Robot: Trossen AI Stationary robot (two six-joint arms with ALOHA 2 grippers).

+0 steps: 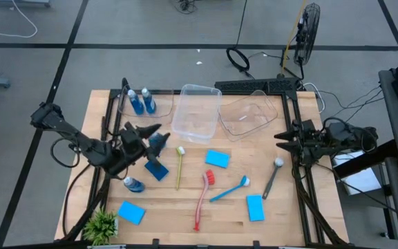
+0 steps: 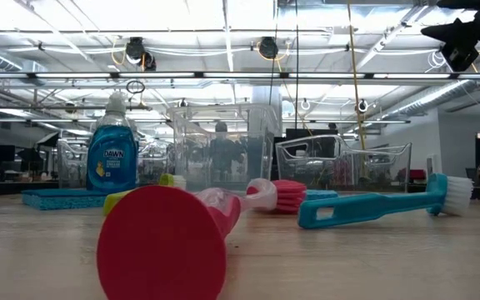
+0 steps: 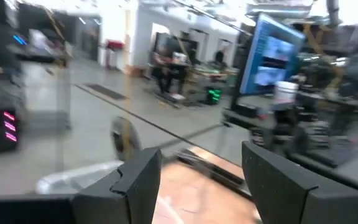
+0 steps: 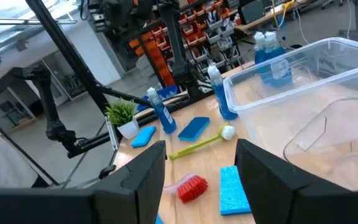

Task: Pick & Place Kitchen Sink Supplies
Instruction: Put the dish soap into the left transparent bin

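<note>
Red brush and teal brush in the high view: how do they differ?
The red brush is longer and lies nearly along the table's depth; the teal brush is shorter and lies diagonally. Red's bristles are red, teal's white. Both lie flat on the table, ungripped.

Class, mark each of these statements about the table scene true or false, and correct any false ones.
1. Two soap bottles stand inside a clear tub. True.
2. The red brush lies in the middle tub. False: it lies on the table.
3. The right gripper is open and holds nothing. True.
4. The green plant sits at the table's far right corner. False: it is at the near left corner.
5. The left gripper grips a sponge. False: it is open and empty.
</note>
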